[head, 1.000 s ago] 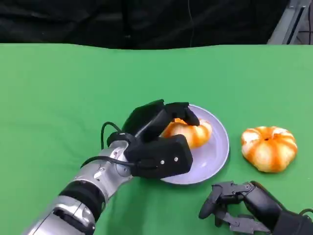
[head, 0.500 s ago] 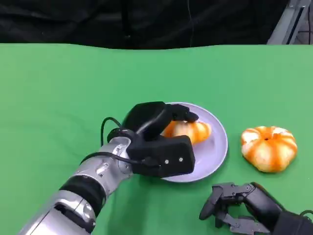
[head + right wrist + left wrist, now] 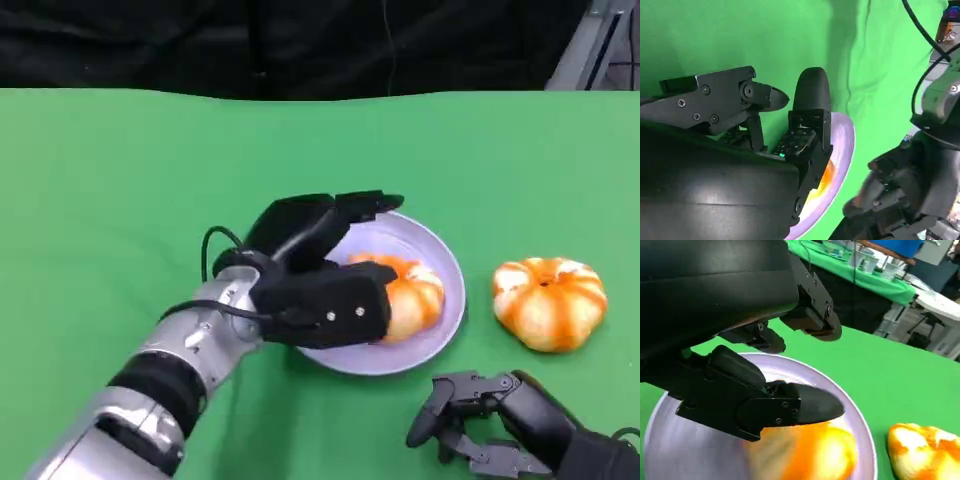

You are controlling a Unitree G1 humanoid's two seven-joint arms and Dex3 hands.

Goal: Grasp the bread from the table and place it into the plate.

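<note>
Left hand (image 3: 325,290), black and many-fingered on a silver forearm, hangs over the left half of the pale lilac round plate (image 3: 448,262). Fingers spread, stretched out past the far rim, nothing pinched. In the left wrist view the fingers (image 3: 790,407) are apart, with a gap above the bread.

Task thing: orange-and-white striped round bread bun (image 3: 412,295) sits in the plate, near-centre, partly hidden by the left hand. Whether the palm touches it, cannot tell. Placement looks done for this one, judging from how it lies.

Second orange-and-white striped bun (image 3: 549,302) lies on the green cloth worktop (image 3: 120,180), right of the plate and apart from it.

Right hand (image 3: 470,415), black, rests low at the near right edge, close to the second bun but not touching. Fingers curled in, nothing in them.

Handling guess: bread looks light, soft and squashy, with a glazed, maybe slightly slick top. Take it around the sides with a wide, gentle wrap, not a hard pinch, since that would likely dent it. Rounded shape could roll if nudged; the plate rim should stop it.

No brands, labels or readable writing on bread, plate or worktop. Small screws show on the hand shells, no text.
</note>
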